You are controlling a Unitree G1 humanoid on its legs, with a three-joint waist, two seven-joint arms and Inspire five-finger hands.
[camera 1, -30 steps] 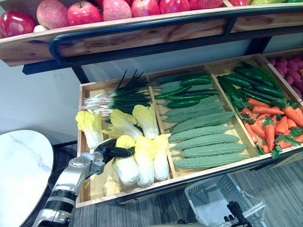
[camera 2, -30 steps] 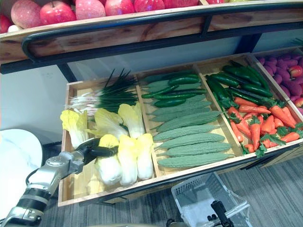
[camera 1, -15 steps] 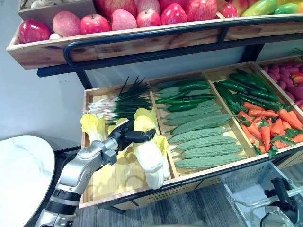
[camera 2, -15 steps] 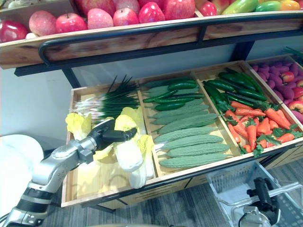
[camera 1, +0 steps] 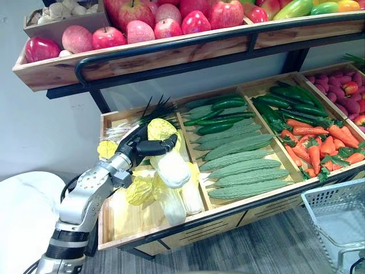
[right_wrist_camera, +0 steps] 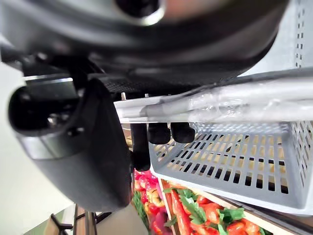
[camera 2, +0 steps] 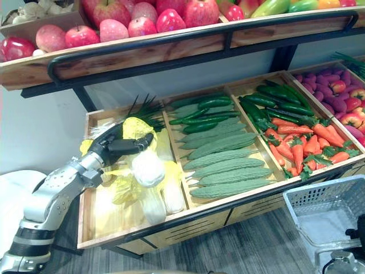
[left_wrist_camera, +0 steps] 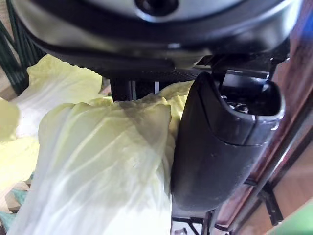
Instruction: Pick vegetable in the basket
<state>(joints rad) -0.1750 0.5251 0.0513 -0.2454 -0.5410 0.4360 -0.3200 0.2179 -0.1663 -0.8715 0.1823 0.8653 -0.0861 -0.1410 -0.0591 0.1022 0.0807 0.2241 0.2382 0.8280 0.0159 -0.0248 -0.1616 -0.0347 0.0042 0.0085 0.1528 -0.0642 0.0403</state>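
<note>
Cabbage first: your left hand [camera 1: 137,149] has its fingers and thumb clamped round a pale yellow-and-white napa cabbage [camera 1: 173,170]. It holds the cabbage in the air above the leftmost compartment of the slanted wooden produce tray [camera 1: 171,226], with the leafy end towards the back and the white stem end pointing down and forward. Beneath it lie the other yellow cabbages [camera 1: 171,204], and green spring onions [camera 1: 155,111] sit at the back of the same compartment. The next compartment to the right holds ridged green gourds [camera 1: 242,171], and orange carrots [camera 1: 319,149] lie further right. Red apples [camera 1: 159,29] line the upper wooden shelf. The held cabbage is well apart from the grey slotted plastic basket [camera 1: 336,218], which sits low off the tray's right front corner. In the right wrist view, your right hand [right_wrist_camera: 73,147] has its fingers curled round the basket's film-wrapped grey handle [right_wrist_camera: 234,105].
</note>
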